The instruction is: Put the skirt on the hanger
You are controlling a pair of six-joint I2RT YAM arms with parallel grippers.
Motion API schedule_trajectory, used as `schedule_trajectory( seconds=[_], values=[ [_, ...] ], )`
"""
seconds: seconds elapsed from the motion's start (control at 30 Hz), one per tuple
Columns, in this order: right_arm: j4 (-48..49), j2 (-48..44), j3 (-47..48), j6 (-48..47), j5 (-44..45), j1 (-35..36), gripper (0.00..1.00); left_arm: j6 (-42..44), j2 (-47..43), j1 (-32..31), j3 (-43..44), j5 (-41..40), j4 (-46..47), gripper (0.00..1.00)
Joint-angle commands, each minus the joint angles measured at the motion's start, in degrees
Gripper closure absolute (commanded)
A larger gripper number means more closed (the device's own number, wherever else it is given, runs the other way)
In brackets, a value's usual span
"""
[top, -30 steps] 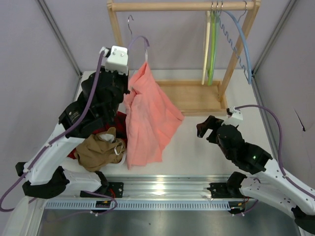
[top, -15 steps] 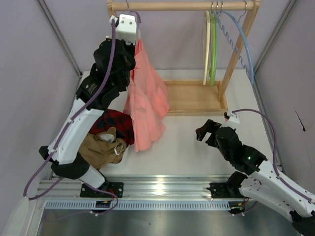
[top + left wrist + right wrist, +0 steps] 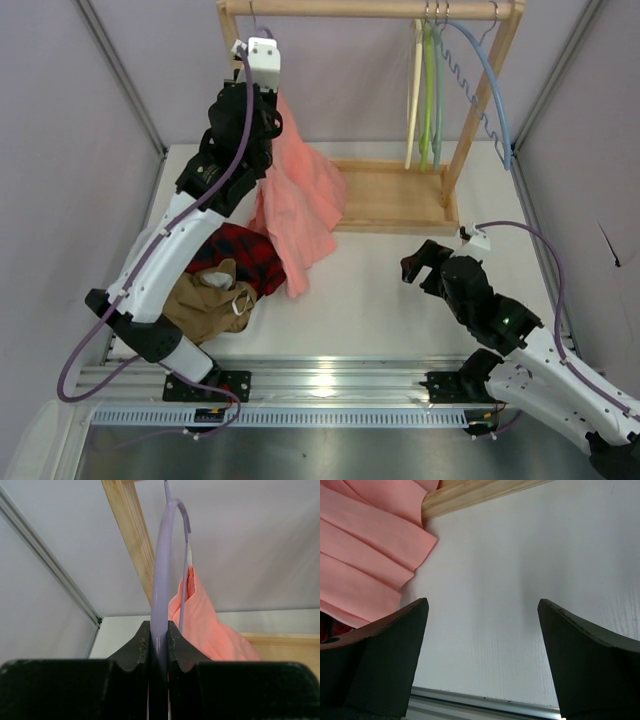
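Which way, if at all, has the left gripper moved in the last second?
Yes: the left gripper, shut on the hanger, went up toward the rack's top rail, lifting the skirt with it.

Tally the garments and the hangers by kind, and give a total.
Garments: 3 (skirt, plaid garment, tan garment)
Hangers: 5 (lilac hanger, cream hanger, green hanger, teal hanger, blue hanger)
Total: 8
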Motion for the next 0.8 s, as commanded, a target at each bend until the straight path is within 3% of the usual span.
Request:
schedule_trajectory(
  seconds=[0.0, 0.43, 0.53, 0.63, 0.67, 0.77],
  values=[
    [1.18, -0.63, -0.54, -0.62, 0.11, -0.58, 0.03, 0.78, -2.74, 1.24, -3.37, 0.68, 8.06, 1.00],
    [2.06, -0.45, -2.03, -0.18, -0.85, -1.37, 0.03, -1.15, -10.39, 1.68, -19.37, 2.26, 12.02, 1.00],
    [1.79, -0.36, -2.12, -0.18, -1.11, -1.46, 0.03, -1.59, -11.44, 1.85, -21.57, 4.10, 11.23, 0.94],
    [1.36, -0.54, -2.21, 0.00, -1.38, -1.54, 0.02, -4.04, -12.59, 1.85, -22.28, 7.09, 8.16, 0.77],
    [1.18, -0.37, -2.21, 0.00, -1.55, -1.54, 0.02, -5.53, -12.94, 1.85, -22.19, 7.88, 7.02, 0.60],
    [1.35, -0.19, -2.12, -0.79, -2.43, -1.72, 0.02, -8.00, -15.40, 1.85, -21.40, 10.42, 2.19, 0.25]
  ],
)
